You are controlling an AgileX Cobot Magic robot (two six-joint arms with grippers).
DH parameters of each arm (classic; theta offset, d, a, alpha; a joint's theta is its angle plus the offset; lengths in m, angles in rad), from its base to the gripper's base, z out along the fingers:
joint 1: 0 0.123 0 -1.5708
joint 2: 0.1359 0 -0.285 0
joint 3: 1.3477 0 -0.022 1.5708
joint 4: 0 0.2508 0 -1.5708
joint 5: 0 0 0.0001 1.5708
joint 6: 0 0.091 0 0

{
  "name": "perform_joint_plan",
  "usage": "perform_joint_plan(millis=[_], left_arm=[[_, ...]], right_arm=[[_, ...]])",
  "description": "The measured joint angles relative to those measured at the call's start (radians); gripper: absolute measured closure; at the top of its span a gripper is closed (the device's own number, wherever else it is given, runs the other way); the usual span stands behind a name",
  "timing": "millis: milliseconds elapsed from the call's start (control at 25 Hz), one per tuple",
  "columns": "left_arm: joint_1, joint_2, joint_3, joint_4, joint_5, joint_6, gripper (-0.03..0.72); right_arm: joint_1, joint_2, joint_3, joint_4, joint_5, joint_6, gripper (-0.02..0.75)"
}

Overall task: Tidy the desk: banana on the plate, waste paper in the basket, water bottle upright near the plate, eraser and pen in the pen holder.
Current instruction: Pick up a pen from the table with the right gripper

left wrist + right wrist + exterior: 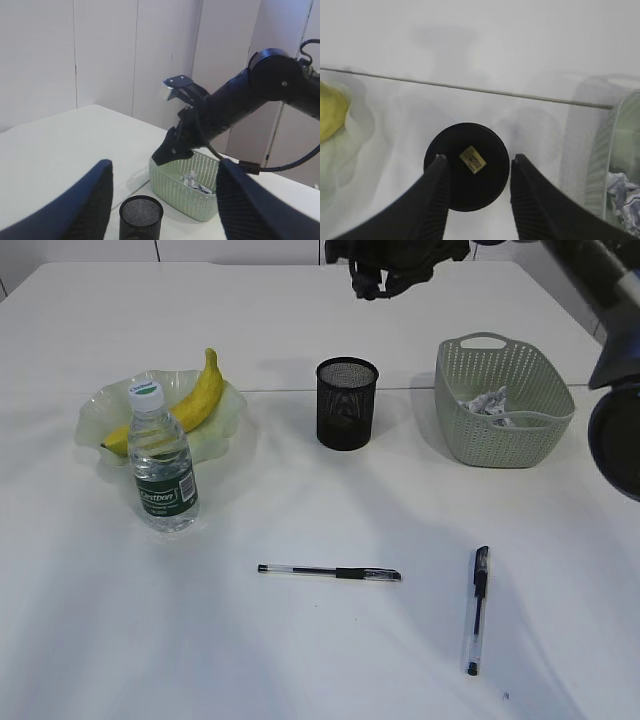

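Black mesh cylindrical pen holder (467, 167): worktop centre, directly beneath right claw (476, 165), jaws part-open and empty; a small pale eraser (472, 159) lies inside. Two black-capped clear pens (330, 572), (477, 609) lie at 6 o'clock, one crosswise, one lengthwise. Left claw (162, 200) wide, empty, aloft. Clear bottle (160, 466), green label reading "C'estbon".

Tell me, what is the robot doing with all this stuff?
It is tidying the desk. The banana lies on the plate, the water bottle stands beside it, and crumpled paper is in the basket. The right gripper hangs open over the pen holder, with a small eraser inside. Two pens wait on the table.
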Motion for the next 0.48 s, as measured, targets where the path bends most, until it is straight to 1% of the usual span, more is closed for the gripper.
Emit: perform_joint_plan(millis=[480], left_arm=[[0.0,0.0,0.0,0.0,0.0,-0.002,0.236]], right_arm=[[0.0,-0.157,-0.002,-0.052,0.003,-0.012,0.433]])
